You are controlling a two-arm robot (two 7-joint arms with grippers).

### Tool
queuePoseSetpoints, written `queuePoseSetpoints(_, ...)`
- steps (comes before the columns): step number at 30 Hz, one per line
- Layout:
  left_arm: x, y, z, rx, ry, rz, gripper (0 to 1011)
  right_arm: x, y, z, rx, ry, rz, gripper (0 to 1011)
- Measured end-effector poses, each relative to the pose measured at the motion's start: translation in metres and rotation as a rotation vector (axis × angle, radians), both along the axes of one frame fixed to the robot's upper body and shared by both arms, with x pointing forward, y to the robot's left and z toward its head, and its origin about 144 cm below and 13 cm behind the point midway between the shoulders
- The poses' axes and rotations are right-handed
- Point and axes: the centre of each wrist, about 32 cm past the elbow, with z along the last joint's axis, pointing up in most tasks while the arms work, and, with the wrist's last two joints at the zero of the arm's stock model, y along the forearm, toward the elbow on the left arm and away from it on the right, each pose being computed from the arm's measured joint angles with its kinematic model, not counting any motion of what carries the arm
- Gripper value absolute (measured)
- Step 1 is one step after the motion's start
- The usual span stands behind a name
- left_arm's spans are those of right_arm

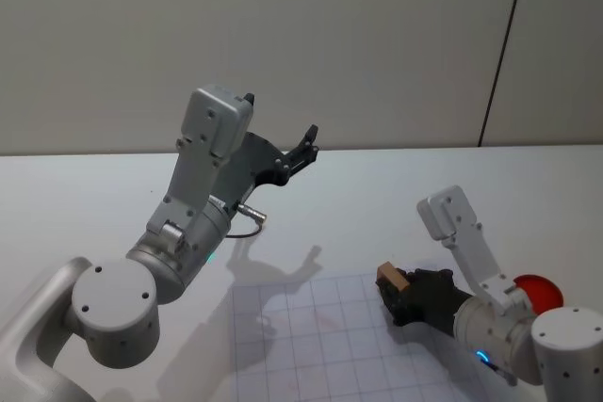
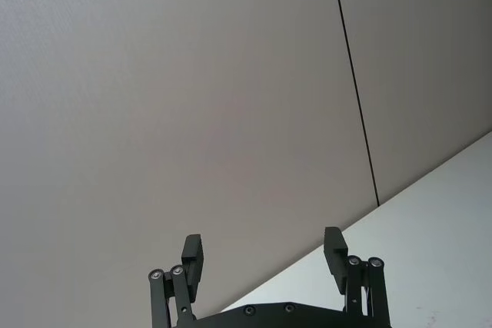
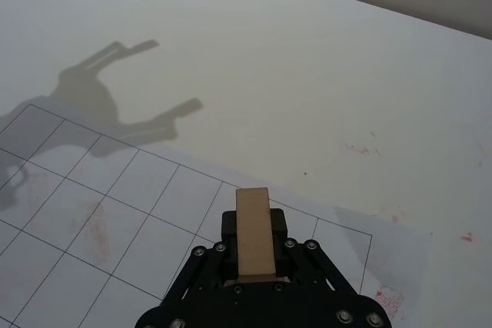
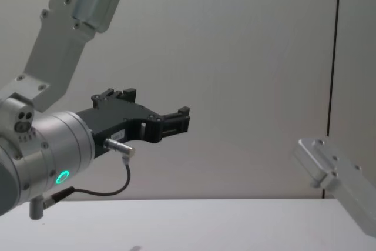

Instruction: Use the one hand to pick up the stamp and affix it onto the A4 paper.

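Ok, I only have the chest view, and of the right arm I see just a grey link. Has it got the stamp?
Observer: Yes, the right gripper is shut on the wooden stamp.
Operator: Where is it relative to the paper?
Observer: Over the gridded A4 paper, near its far edge.
Operator: Any prints on the sheet?
Observer: One red print in the margin, outside the grid.
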Motion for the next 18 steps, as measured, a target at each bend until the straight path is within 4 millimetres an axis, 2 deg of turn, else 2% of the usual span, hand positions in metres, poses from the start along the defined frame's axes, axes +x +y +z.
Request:
queuePoseSetpoints(13,0.000,0.000,0.000,0.000,0.000,0.000,1001,0.001,-0.003,0.012,0.023,-0.026,-0.011,218)
queuePoseSetpoints(18,0.000,0.000,0.000,0.000,0.000,0.000,1001,0.001,-0.004,0.030,0.056,-0.084,-0.022,217)
